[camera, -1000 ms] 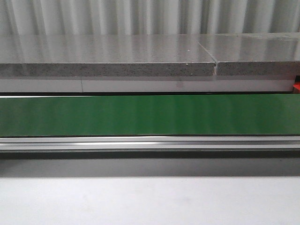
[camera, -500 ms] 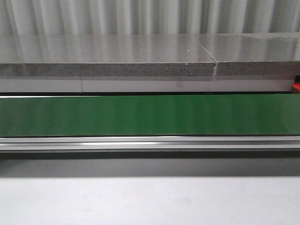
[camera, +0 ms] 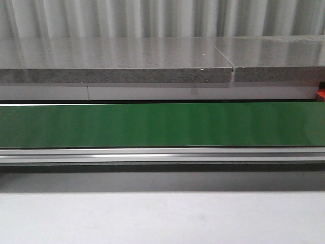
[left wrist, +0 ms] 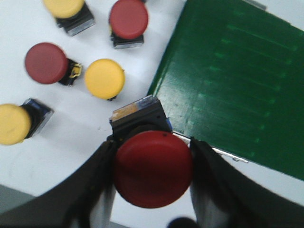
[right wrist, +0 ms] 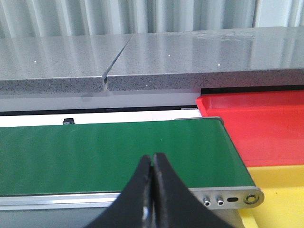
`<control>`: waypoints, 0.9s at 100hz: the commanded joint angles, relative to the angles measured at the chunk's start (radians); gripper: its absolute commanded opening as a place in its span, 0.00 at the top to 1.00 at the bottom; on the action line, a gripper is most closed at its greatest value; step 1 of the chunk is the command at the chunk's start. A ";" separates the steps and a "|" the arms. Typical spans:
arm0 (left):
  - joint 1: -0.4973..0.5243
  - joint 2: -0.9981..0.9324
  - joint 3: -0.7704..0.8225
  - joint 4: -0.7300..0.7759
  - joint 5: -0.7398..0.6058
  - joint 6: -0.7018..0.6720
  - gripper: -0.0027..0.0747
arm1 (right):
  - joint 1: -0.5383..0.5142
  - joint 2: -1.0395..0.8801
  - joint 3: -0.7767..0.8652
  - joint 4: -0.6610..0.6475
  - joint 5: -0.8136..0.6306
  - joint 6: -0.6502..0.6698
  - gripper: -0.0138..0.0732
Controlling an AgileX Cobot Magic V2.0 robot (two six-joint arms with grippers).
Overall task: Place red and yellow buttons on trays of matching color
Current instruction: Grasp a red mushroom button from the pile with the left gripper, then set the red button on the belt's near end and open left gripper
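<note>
In the left wrist view my left gripper (left wrist: 153,170) is shut on a red button (left wrist: 153,166), its black base (left wrist: 138,115) pointing away, held above the white table beside the green belt (left wrist: 232,80). On the table below lie two more red buttons (left wrist: 46,63) (left wrist: 128,19) and three yellow buttons (left wrist: 105,78) (left wrist: 13,124) (left wrist: 63,6). In the right wrist view my right gripper (right wrist: 152,159) is shut and empty over the belt's near edge. The red tray (right wrist: 259,126) and the yellow tray (right wrist: 280,194) sit past the belt's end. The front view shows neither gripper.
The green conveyor belt (camera: 162,124) runs across the front view with a metal rail (camera: 162,155) along its near side. A grey stone counter (camera: 117,61) stands behind it. A sliver of red tray (camera: 321,95) shows at the far right.
</note>
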 commanded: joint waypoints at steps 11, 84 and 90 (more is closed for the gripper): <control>-0.108 0.106 -0.152 -0.014 0.034 0.005 0.78 | -0.001 -0.008 -0.017 -0.006 -0.084 0.001 0.96; -0.155 0.281 -0.252 -0.010 0.086 0.005 0.48 | -0.001 -0.008 -0.017 -0.006 -0.084 0.001 0.96; -0.155 0.281 -0.252 -0.020 0.076 0.005 0.43 | -0.001 -0.008 -0.017 -0.006 -0.084 0.001 0.96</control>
